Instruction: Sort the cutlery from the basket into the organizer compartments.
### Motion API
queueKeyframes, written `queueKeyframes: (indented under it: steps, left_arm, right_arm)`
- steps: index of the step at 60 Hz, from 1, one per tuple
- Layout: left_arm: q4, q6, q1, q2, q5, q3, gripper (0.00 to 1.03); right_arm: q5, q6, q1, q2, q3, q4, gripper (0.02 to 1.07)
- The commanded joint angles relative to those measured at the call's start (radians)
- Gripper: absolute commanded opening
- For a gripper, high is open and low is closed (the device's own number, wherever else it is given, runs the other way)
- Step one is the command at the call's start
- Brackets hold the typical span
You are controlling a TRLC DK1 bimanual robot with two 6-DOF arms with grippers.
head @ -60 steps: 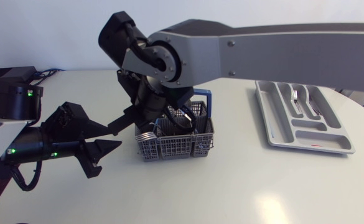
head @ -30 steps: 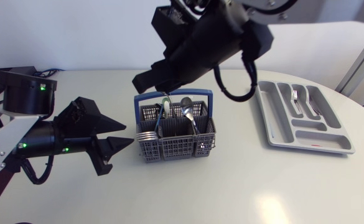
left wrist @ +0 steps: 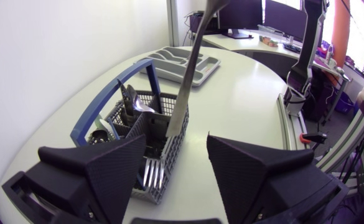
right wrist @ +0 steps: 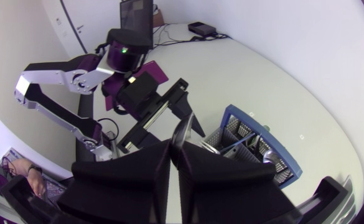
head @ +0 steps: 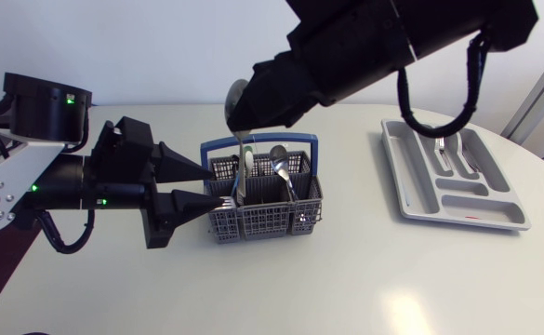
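Right arm [head: 383, 37] sits high above the basket [head: 262, 219], jaws clenched on the bowl end of a spoon [head: 241, 163]; the spoon's handle hangs straight down, its lower end in the air above the basket's compartments beside the blue carry handle [head: 258, 141]. Left arm [head: 58, 191] is held well above the counter [head: 346, 279], jaws released and spread wide, both fingers by the basket's near end; whether they touch it, I cannot tell. A second spoon [head: 278, 160] and some fork tines [head: 218, 202] stand in the basket. The organizer [head: 420, 200] lies well apart, sorted cutlery [head: 448, 149] in its long compartments.
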Motion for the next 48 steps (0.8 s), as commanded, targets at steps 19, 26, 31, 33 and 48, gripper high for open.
queueKeyframes:
  steps: [19,26,31,33,48]
  left_arm:
    - [-0.183,0.091,0.073,0.058,0.269,0.085,0.69]
    - [-0.275,0.163,0.064,0.078,0.319,0.105,0.66]
    - [-0.319,0.192,0.061,0.077,0.359,0.119,0.63]
    - [-0.355,0.217,0.062,0.075,0.385,0.130,0.60]
    - [-0.447,0.293,0.025,0.074,0.419,0.143,0.46]
  right_arm:
    - [-0.230,-0.086,-0.033,-0.057,-0.041,-0.053,0.09]
    - [-0.273,-0.086,-0.046,-0.063,-0.041,-0.054,0.09]
    - [-0.288,-0.086,-0.046,-0.067,-0.042,-0.053,0.09]
    - [-0.303,-0.086,-0.046,-0.071,-0.039,-0.053,0.09]
    - [-0.371,-0.083,-0.056,-0.077,-0.038,-0.057,0.09]
